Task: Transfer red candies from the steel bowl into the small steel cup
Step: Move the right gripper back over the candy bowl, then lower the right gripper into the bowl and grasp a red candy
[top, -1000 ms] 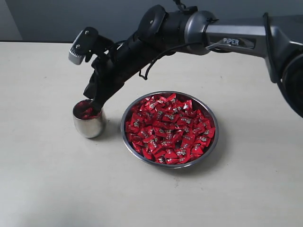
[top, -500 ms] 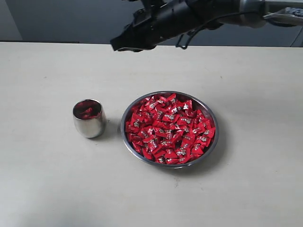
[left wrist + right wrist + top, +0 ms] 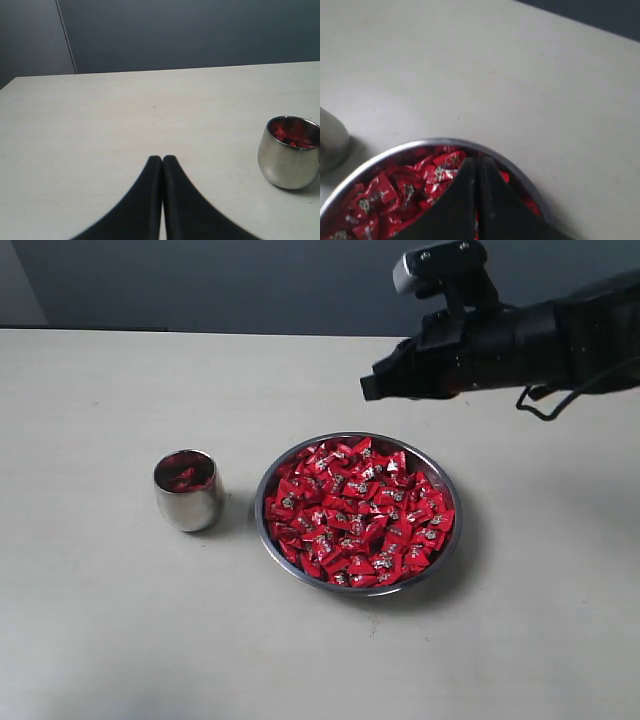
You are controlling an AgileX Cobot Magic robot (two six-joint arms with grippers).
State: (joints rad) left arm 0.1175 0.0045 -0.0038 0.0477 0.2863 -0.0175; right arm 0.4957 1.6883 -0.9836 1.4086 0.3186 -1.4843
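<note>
The steel bowl (image 3: 268, 542) sits mid-table, heaped with red candies (image 3: 358, 512). To its left stands the small steel cup (image 3: 189, 505) with a few red candies (image 3: 184, 472) inside. My right gripper (image 3: 372, 388) hovers in the air above the bowl's far right side, shut and with nothing in it. In the right wrist view its tips (image 3: 477, 160) are pressed together over the bowl rim (image 3: 395, 151) and the candies (image 3: 385, 192). My left gripper (image 3: 162, 159) is shut and empty high over bare table, with the cup (image 3: 289, 160) off to one side. It does not show in the exterior view.
The pale table (image 3: 110, 620) spreads around the bowl and cup. A dark wall (image 3: 200, 280) runs along its far edge. The right arm (image 3: 560, 340) reaches in from the right, above the table.
The right gripper has lifted away from the cup's mouth and swung right, to above the bowl's far side. The bowl and the cup have not moved.
</note>
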